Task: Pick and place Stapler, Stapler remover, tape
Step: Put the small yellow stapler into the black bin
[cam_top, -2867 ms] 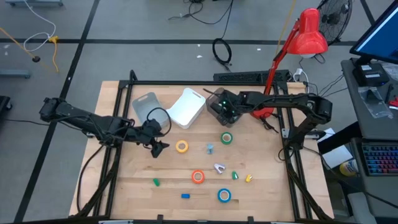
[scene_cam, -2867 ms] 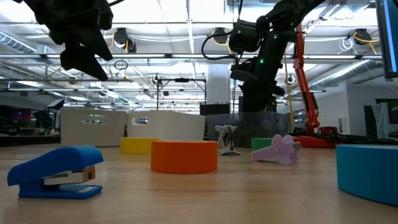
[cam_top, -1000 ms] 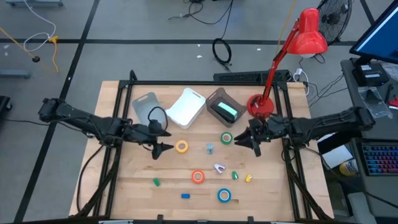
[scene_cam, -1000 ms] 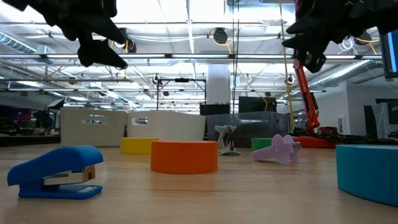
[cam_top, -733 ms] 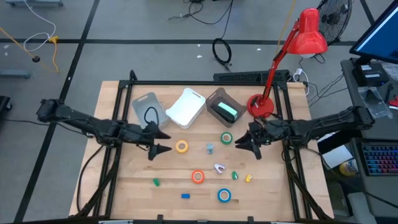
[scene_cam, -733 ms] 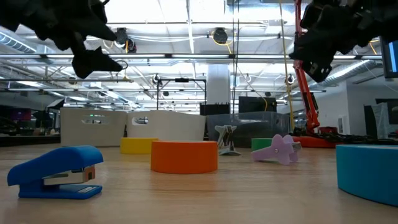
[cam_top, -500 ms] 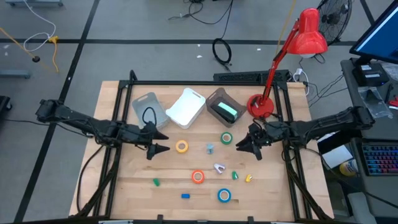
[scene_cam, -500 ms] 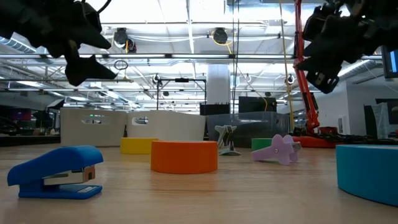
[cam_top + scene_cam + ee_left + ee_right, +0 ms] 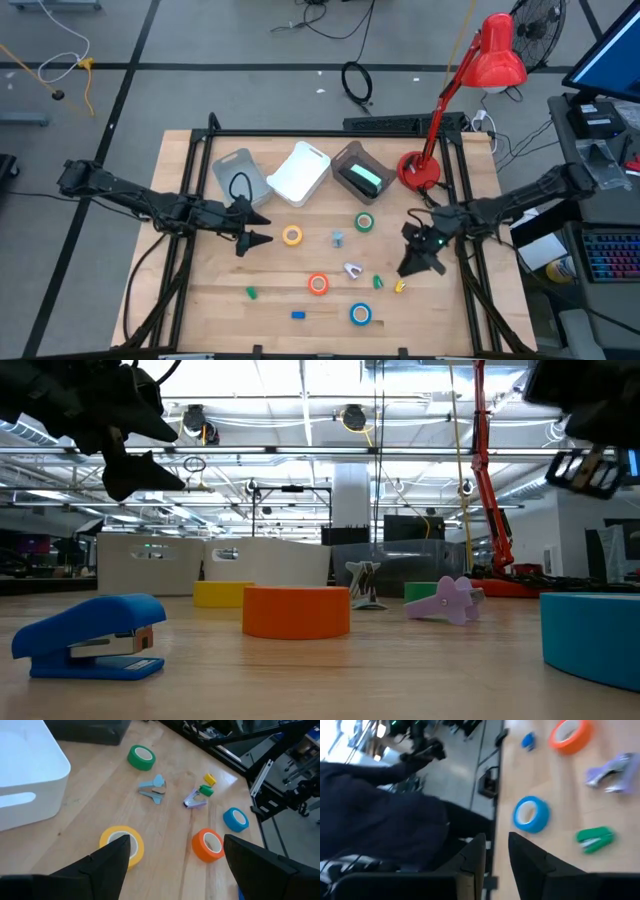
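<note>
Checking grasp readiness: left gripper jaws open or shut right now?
Open. The left gripper has its jaws spread wide in its wrist view, with the yellow tape and orange tape beyond them.

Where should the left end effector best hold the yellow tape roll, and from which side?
Probably from above, one finger in the pale core and one outside the wall, or across the outer rim. The yellow tape roll lies flat, hole up, beside the open left end effector.

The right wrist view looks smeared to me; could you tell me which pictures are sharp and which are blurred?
Right wrist view: motion-smeared, the blue tape roll and green stapler soft-edged. Left wrist view: crisp, the yellow tape roll well defined. Low view: near blue stapler sharp, ceiling lights glaring.
</note>
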`<state>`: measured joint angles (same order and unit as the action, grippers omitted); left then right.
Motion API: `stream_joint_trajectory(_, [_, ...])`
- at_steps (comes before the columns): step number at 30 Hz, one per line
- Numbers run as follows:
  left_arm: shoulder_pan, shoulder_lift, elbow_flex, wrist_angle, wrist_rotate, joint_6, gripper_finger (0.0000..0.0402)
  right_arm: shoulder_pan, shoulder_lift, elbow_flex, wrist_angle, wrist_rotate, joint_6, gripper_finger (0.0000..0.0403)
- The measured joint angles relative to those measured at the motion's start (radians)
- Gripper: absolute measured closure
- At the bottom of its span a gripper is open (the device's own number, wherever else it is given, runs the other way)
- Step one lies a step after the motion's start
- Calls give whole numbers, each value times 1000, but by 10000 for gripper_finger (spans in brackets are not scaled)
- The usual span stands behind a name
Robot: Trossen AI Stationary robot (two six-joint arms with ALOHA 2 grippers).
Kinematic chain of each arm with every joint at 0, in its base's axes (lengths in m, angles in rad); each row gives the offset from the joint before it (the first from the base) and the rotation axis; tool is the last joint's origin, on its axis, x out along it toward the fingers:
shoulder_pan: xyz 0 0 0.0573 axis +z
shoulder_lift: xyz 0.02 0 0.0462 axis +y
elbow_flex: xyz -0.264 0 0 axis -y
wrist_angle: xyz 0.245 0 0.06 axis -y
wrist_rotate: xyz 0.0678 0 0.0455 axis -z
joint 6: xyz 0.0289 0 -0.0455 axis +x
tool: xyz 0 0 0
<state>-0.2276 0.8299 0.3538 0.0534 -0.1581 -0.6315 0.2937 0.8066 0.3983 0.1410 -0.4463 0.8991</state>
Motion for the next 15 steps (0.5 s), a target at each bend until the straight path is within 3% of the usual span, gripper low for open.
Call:
stream_joint_trajectory(3, [0, 0, 0, 0, 0, -6, 81, 53, 13, 58, -76, 22, -1, 341])
stream_joint_trajectory(11, [0, 0, 0, -8, -14, -9, 91, 189, 133, 253, -520, 106, -153, 377])
stream_joint_trajectory(15, [0, 0, 0, -17, -27, -11, 84, 224, 230, 301, -571, 130, -254, 382])
